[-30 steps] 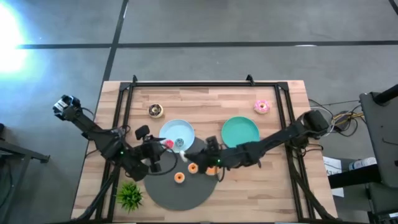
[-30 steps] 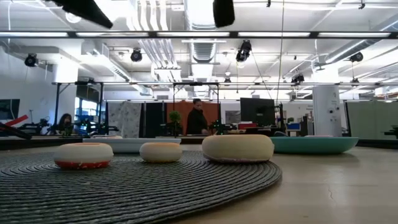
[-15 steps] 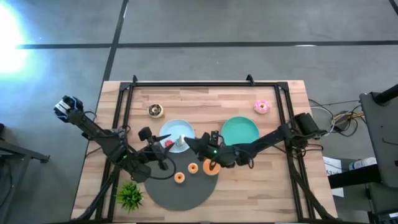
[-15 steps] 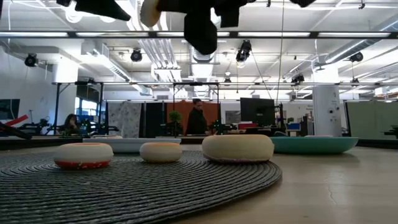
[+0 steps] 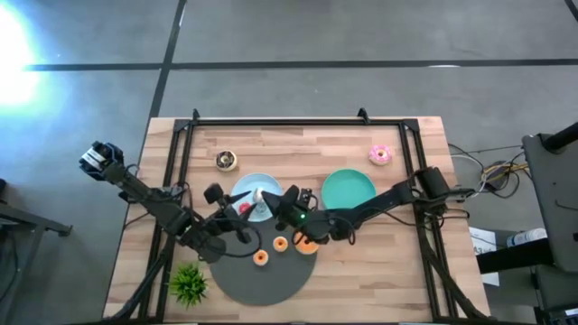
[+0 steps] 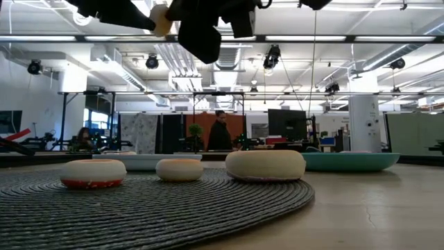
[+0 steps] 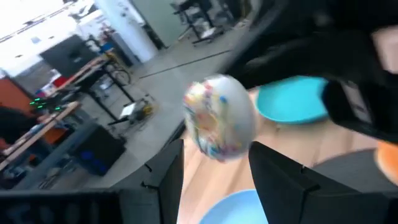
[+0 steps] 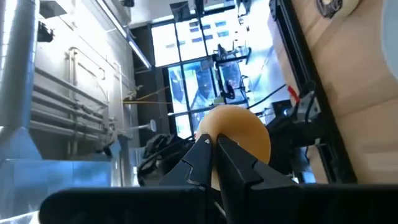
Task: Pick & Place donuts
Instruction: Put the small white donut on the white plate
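Observation:
A donut with white sprinkled icing (image 5: 256, 194) hangs in the air over the light blue plate (image 5: 264, 183). It also shows in the low view as donut (image 6: 161, 18) and in the left wrist view as donut (image 7: 219, 117). My right gripper (image 5: 270, 201) is shut on it. My left gripper (image 5: 239, 218) is open just left of it. Its fingers (image 7: 169, 171) stand on either side of the donut in the left wrist view, and no touch shows. A red-iced donut (image 5: 244, 208) lies on the blue plate. Three orange donuts (image 5: 281, 242) rest on the grey mat. My right gripper (image 8: 214, 148) pinches the donut's tan ring (image 8: 231, 127) between its two shut fingers, which hide the exact spot. It comes roughly level from the table's right. The donut is lifted clear above the blue plate and stands on edge, its iced face toward my left gripper.
The round grey woven mat (image 5: 271, 282) lies at the near middle, and the green plate (image 5: 349, 191) right of centre. A pink donut (image 5: 380, 154) and a brown-iced donut (image 5: 226, 161) sit on the far wood. A small plant (image 5: 188, 283) stands at the near left.
My right gripper has carried the donut toward the table's far side, over the blue plate and closer to my left gripper. In the low view the gripper and donut have come into the top of the picture. My left gripper has edged toward the donut.

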`<state>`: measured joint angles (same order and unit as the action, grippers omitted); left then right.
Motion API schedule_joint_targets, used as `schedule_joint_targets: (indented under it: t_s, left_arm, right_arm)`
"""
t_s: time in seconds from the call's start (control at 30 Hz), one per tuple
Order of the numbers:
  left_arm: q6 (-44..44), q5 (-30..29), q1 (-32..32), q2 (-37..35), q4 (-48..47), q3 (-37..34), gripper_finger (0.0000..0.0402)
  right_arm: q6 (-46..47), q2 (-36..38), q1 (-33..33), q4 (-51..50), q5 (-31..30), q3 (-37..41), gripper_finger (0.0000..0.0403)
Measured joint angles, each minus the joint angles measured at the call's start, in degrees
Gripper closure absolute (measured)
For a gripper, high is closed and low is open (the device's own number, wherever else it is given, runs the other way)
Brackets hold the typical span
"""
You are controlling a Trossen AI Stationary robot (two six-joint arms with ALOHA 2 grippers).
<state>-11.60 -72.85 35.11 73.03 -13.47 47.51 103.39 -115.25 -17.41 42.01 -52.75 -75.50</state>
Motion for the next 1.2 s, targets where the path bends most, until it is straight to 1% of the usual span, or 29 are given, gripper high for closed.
schedule_joint_targets:
  t_s: [0.13, 0.3, 0.57, 0.97, 1.07, 1.2]
  left_arm:
    - [0.0, 0.0, -0.8, 0.0, 0.5, 0.0, 0.0246]
    - [-0.1, 0.0, -1.0, 0.0, 1.0, 0.0, 0.0247]
    - [-2.0, 2.2, -1.0, 0.0, 2.4, 0.0, 0.0272]
    - [-0.3, 2.2, -2.6, 0.0, 3.6, 0.0, 0.0276]
    - [0.7, 2.2, -3.1, 0.0, 3.6, 0.0, 0.0293]
    - [2.2, 2.2, -3.3, 0.0, 3.4, 0.0, 0.0344]
  right_arm:
    - [0.2, -0.8, 0.1, -0.8, -0.1, -1.7, 0.0392]
    - [0.2, -1.0, 0.2, -1.1, 0.0, -2.0, 0.0392]
    - [1.1, -1.0, 0.6, -1.2, -0.7, -1.8, 0.0392]
    - [1.2, -1.0, 0.9, -1.2, 0.0, -1.8, 0.0392]
    - [0.3, -1.0, 0.9, -1.2, 0.1, -1.8, 0.0392]
    - [-0.3, -1.0, 0.9, -2.4, 2.0, -1.5, 0.0385]
